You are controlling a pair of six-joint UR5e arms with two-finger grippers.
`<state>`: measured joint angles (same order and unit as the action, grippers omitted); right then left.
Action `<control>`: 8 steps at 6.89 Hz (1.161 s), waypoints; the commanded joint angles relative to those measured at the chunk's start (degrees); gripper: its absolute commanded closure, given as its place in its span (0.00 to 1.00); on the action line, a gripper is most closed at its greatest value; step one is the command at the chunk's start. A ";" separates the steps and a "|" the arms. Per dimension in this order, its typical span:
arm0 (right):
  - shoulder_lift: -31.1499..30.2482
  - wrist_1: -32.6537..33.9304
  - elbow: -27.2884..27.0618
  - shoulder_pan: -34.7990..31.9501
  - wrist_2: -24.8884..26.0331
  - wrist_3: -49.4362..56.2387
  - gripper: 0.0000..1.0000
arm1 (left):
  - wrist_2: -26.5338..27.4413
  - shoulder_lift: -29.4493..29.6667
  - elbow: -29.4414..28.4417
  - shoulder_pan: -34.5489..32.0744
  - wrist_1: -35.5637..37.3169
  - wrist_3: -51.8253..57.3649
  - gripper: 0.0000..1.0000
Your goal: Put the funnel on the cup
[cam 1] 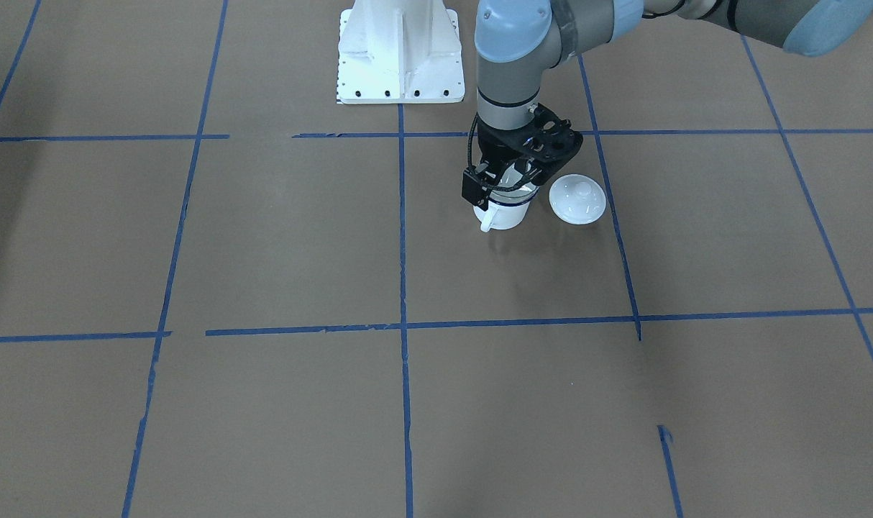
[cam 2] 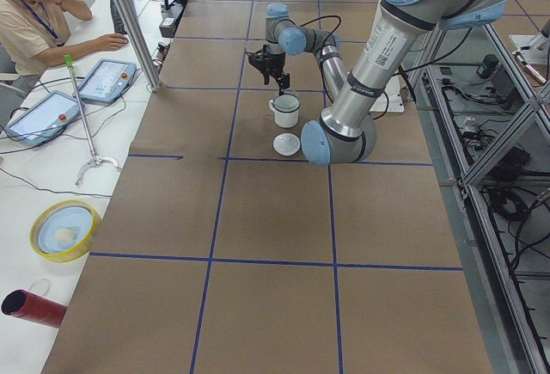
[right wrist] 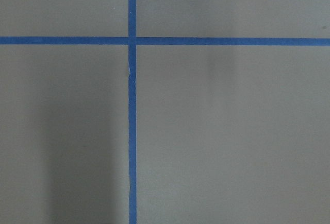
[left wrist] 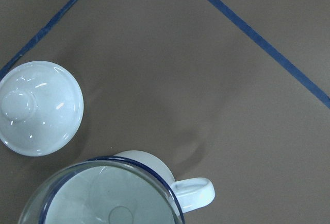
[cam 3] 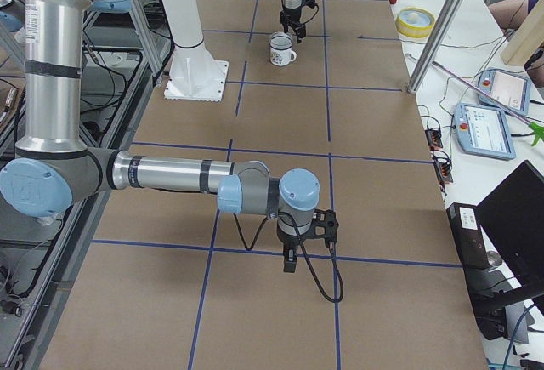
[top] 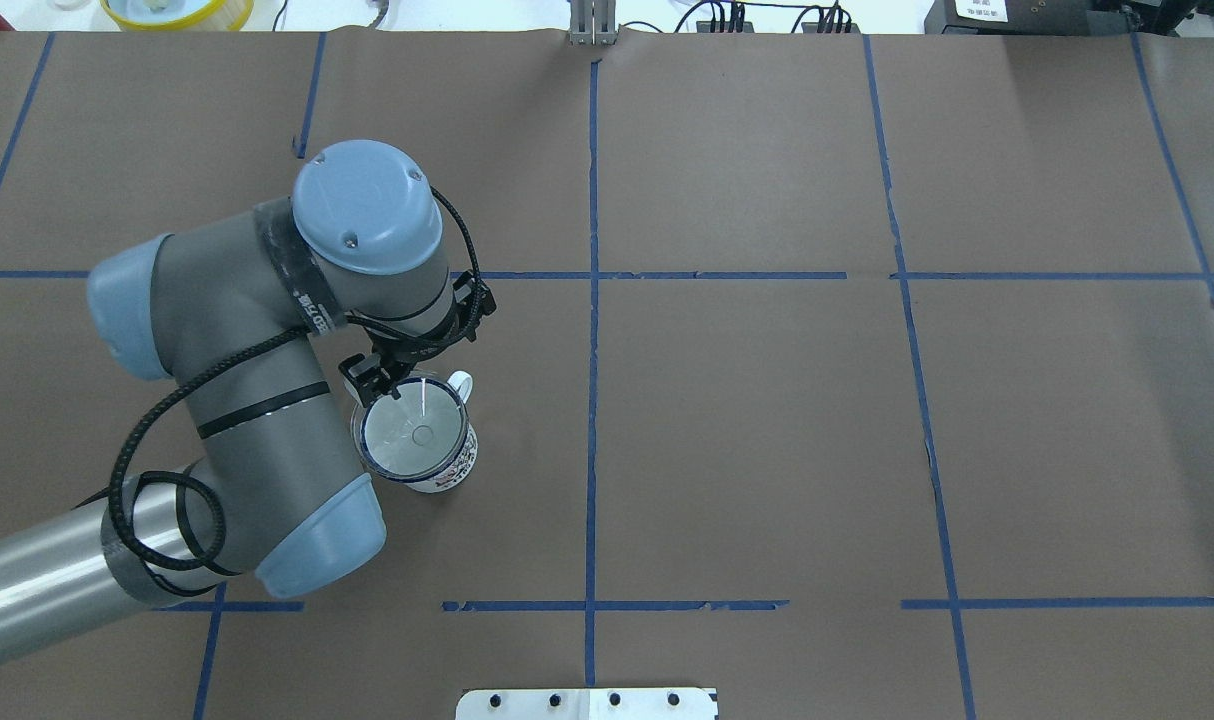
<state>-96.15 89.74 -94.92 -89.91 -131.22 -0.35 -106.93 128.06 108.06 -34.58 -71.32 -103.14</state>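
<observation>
1. Funnel (top: 414, 430), clear, seated wide end up in the mouth of the cup (cam 1: 507, 214), rim well above the cup's dark blue rim, spout down inside.
2. Cup upright on the brown-papered table (cam 1: 264, 237), white loop handle out to one side.
3. Printed marks on the cup's side in the overhead view: too small to read. White lettering on the left arm's dark band: also illegible.
4. Left gripper (top: 375, 385) directly over the cup, fingers at the funnel's edge. Jaws: open, not clenched on the rim.
5. Knobbed white lid (cam 1: 577, 199) just beside the cup, knob up, not touching, on the side away from the handle.
6. Right gripper (cam 3: 291, 264) well apart from the cup, pointing down above crossing blue tape lines (right wrist: 132, 131). Jaws: open.
</observation>
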 commanded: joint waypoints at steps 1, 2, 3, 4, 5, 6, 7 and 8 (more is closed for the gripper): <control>0.00 0.00 0.00 0.00 0.00 0.00 0.00 | -0.47 -3.94 8.01 -6.87 1.97 15.43 0.00; 0.00 0.00 0.09 0.00 0.00 0.00 0.00 | -1.52 -6.31 8.92 -11.61 1.98 25.61 0.00; 0.00 0.00 0.00 0.00 0.00 0.00 0.00 | -8.14 -9.64 8.40 -17.48 1.63 37.89 0.00; 0.00 0.00 0.00 0.00 0.00 0.00 0.00 | -14.04 -13.76 8.05 -25.11 1.10 52.89 0.00; 0.00 0.00 0.00 0.00 0.00 0.00 0.00 | -16.44 -16.85 6.83 -31.54 0.93 64.01 0.00; 0.00 0.00 0.00 0.00 0.00 0.00 0.00 | -19.60 -19.57 3.08 -37.78 0.92 76.47 0.00; 0.00 0.00 0.00 0.00 0.00 0.00 0.00 | -21.29 -23.26 -0.01 -42.98 0.31 88.00 0.00; 0.00 0.00 0.09 0.00 0.00 0.00 0.00 | -22.35 -26.69 -4.65 -50.08 -4.13 96.46 0.00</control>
<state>-96.15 89.74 -94.91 -89.91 -131.22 -0.35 -127.44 105.59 108.34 -76.67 -71.89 -18.63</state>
